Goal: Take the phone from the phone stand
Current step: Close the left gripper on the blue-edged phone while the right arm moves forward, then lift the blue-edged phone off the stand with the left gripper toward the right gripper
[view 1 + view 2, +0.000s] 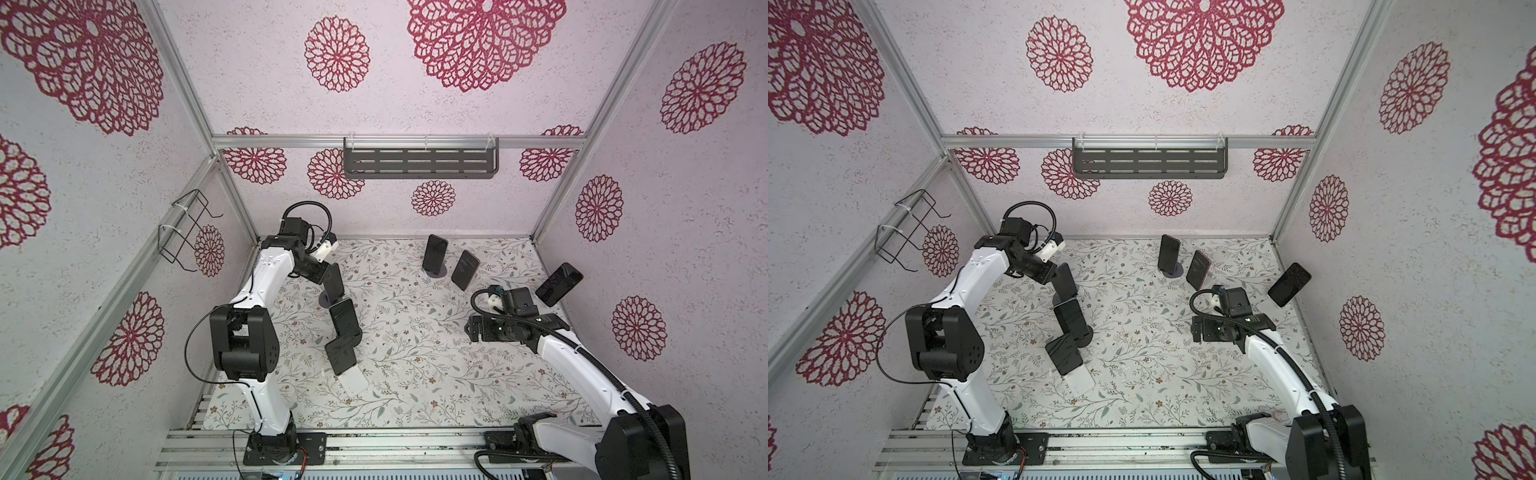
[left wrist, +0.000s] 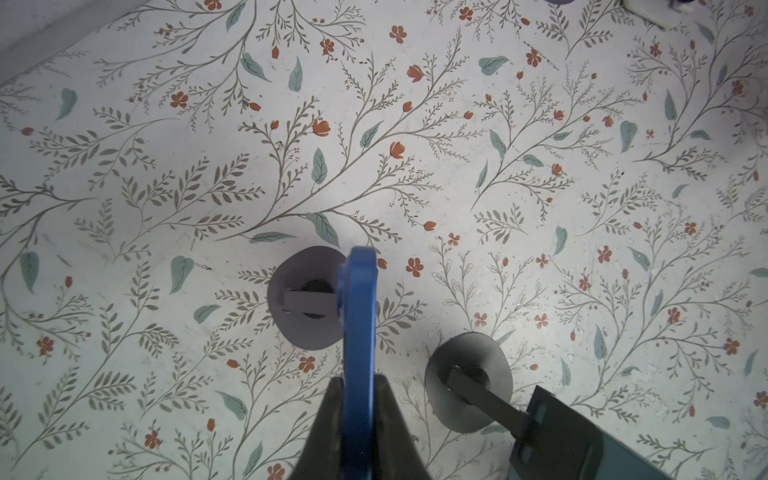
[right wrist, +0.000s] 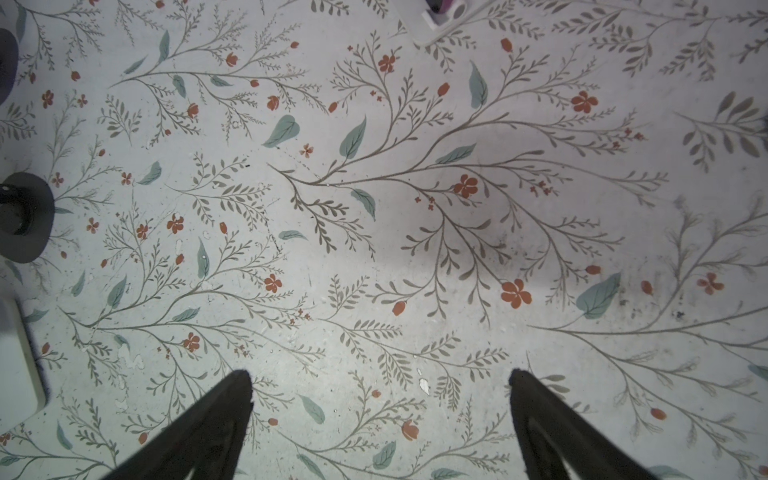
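**Q:** Where did we find the phone relative to the fingers?

**A:** The left fingers (image 2: 334,390) were clamped on the upper end of the blue phone (image 2: 359,316). The phone was still seated on the grey stand (image 2: 291,291) at the left side of the table (image 2: 415,124). Its long axis ran steeply down from the fingers to the stand, top end uppermost and slightly tilted.

**Q:** And the other arm?

**A:** The right fingers (image 3: 237,395) hung wide apart over bare table, well away from the phone. We judged that the left arm should draw the phone upward along that axis.
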